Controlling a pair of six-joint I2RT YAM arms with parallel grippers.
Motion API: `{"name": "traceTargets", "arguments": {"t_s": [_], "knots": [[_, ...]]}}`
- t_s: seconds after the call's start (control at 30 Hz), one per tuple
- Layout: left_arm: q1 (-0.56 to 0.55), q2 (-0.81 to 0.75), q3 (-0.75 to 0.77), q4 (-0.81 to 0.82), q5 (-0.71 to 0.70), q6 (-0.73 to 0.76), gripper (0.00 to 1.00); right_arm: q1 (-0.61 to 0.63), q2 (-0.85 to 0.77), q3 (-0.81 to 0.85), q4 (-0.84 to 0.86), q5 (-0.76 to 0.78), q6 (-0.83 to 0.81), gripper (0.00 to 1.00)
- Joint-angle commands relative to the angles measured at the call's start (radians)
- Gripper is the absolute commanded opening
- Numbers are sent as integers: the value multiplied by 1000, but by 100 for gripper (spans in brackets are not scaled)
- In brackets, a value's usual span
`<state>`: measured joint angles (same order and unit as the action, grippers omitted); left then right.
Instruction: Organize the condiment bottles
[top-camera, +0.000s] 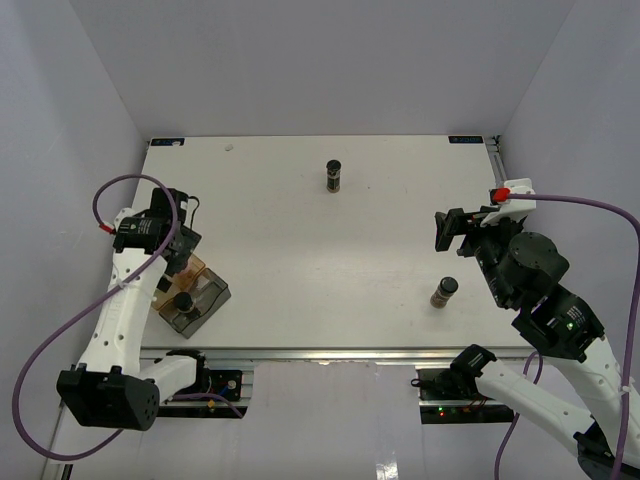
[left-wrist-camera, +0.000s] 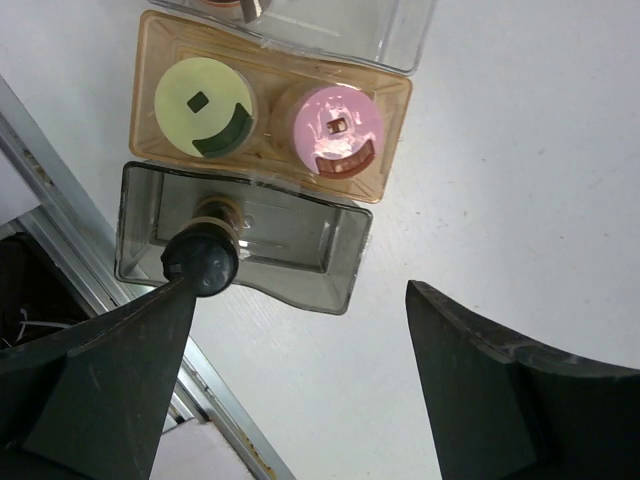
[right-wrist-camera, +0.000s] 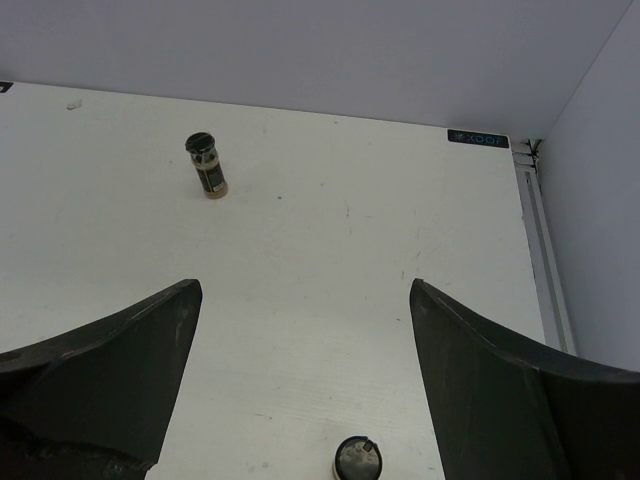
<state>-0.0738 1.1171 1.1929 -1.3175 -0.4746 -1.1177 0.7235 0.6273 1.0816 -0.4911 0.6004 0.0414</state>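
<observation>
- The left gripper (left-wrist-camera: 300, 300) is spread wide and holds nothing. It hangs over the trays at 8 o'clock on the table (top-camera: 300, 260).
- Just beneath it, a black-capped jar (left-wrist-camera: 202, 262) stands in the grey tray (left-wrist-camera: 300, 235).
- At 12 o'clock from that, the amber tray (left-wrist-camera: 268, 80) holds a pale-green-capped jar (left-wrist-camera: 203, 106) and a pink-capped jar (left-wrist-camera: 338, 129) side by side.
- Further out is a clear tray (left-wrist-camera: 400, 30) with something brown at the frame edge; I cannot tell what it is.
- The right gripper (right-wrist-camera: 305, 290) is also wide and empty, at 3 o'clock on the table.
- The near loose jar (right-wrist-camera: 358, 460) sits at 6 o'clock from it, and the far loose jar (right-wrist-camera: 206, 165) at 10 o'clock, well apart.
- Progress, as I judge it: three jars are filed and two are left on the open table.
- Every jar stands upright, with its long axis vertical and its cap up.
</observation>
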Motion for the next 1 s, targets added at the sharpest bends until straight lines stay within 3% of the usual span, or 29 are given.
{"name": "traceTargets", "arguments": {"t_s": [0.0, 0.1, 0.17, 0.27, 0.37, 0.63, 0.8, 0.97], "knots": [[5, 2, 105, -89, 36, 22, 98, 7, -3, -14, 62, 28, -9, 90], [5, 21, 135, -40, 90, 81, 98, 7, 9, -12, 56, 30, 0, 91], [5, 33, 148, 116, 165, 199, 98, 7, 25, -11, 51, 28, 11, 90], [4, 64, 170, 302, 363, 461, 98, 7, 41, -6, 36, 17, 21, 91], [-27, 127, 204, 449, 565, 529, 97, 7, 47, -5, 35, 1, 21, 91], [-284, 634, 616, 441, 450, 666, 96, 7, 29, -26, 64, -1, -3, 90], [-336, 873, 804, 515, 505, 776, 93, 8, 18, -55, 92, -11, -9, 90], [-379, 1026, 938, 558, 446, 855, 91, 9, 11, -68, 108, -5, -18, 90]]}}
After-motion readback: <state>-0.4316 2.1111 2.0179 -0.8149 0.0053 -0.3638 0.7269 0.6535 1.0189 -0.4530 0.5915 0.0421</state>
